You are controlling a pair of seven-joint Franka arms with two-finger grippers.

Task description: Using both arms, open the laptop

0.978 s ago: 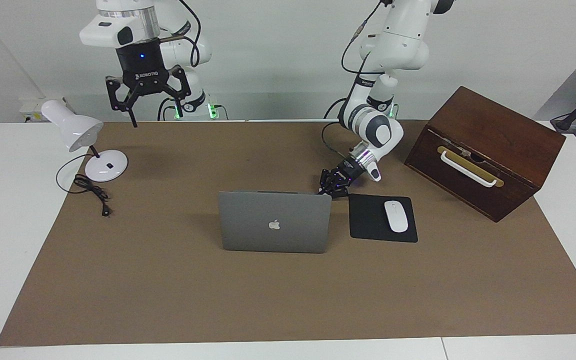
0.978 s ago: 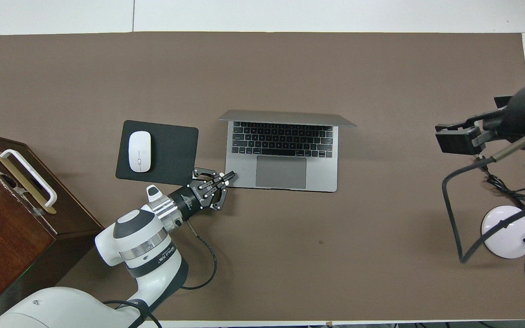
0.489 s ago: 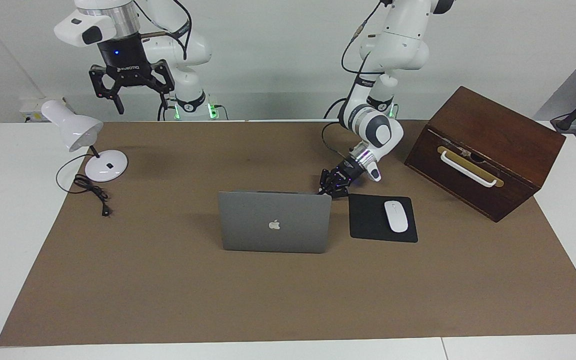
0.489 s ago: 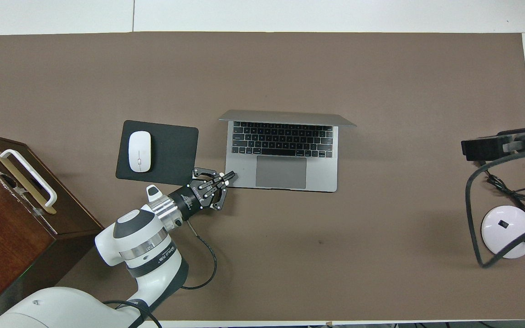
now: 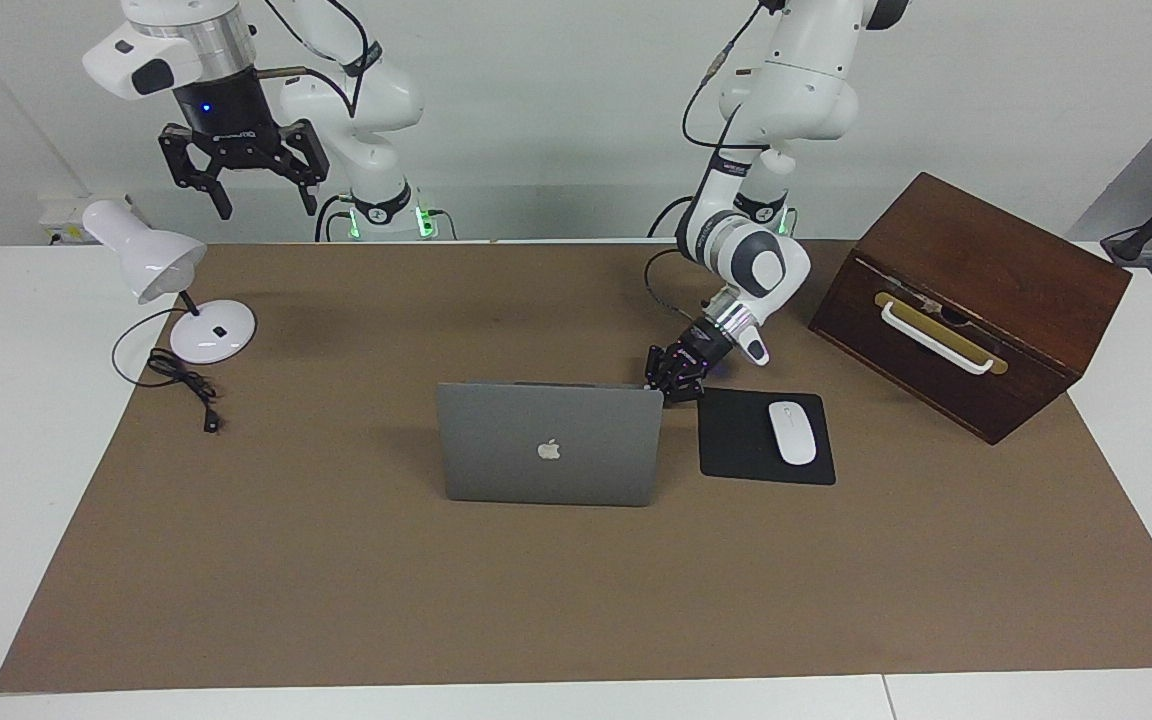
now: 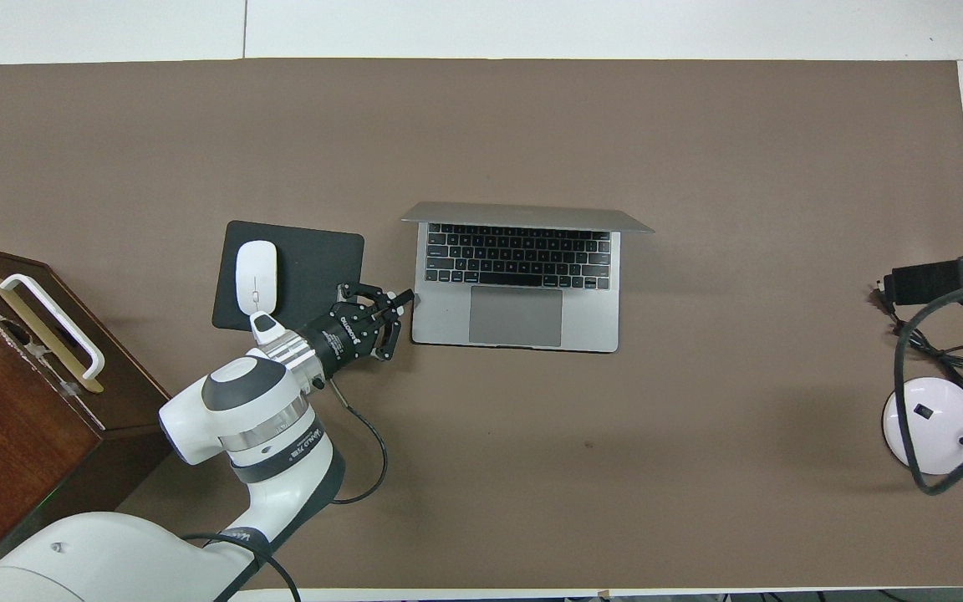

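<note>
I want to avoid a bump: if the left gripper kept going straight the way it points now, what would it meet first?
Probably the laptop: the shut left gripper points at the side edge of its base, just short of it. How high it sits is unclear.

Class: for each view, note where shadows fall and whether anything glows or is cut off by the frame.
Facing view: soft shadow on the mat beside the laptop; green lights glow at the right arm's base, a blue one above the right gripper. Overhead view: even light; the wooden box and lamp are cut off.
</note>
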